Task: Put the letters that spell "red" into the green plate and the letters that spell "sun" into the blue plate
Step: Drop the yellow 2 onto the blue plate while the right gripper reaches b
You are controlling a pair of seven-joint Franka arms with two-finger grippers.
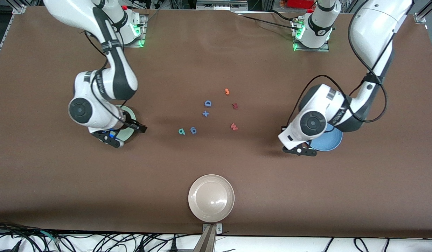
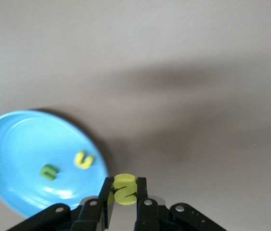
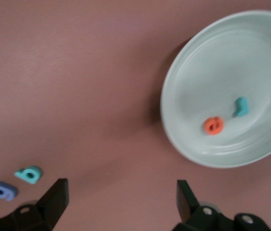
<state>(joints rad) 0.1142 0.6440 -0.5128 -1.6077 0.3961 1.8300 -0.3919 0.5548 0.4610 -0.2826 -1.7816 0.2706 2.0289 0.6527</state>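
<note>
Pinching a yellow "s" (image 2: 124,188) between its closed fingers, the left gripper (image 2: 124,199) is hovering over the table just beside the blue plate (image 2: 10,159), which sits at the left arm's end of the table. Lying in that plate are a yellow "u" (image 2: 84,160) and an olive-green "n" (image 2: 48,171), a little apart from each other.

Holding nothing, the right gripper (image 3: 121,197) is hanging with its fingers spread wide over the bare table next to the green plate (image 3: 193,72), at the right arm's end. An orange "e" (image 3: 213,125) and a teal "r" (image 3: 241,106) are resting in the green plate, close together.

A teal "d" (image 1: 181,131) is lying on the table near the middle, just beside a blue d-like letter (image 1: 193,130). Farther from the front camera are lying a blue plus sign (image 1: 205,113), a blue "D" (image 1: 208,103), two red letters (image 1: 234,126) and an orange hooked piece (image 1: 227,91). A beige plate (image 1: 198,203) is sitting nearest the front camera.
</note>
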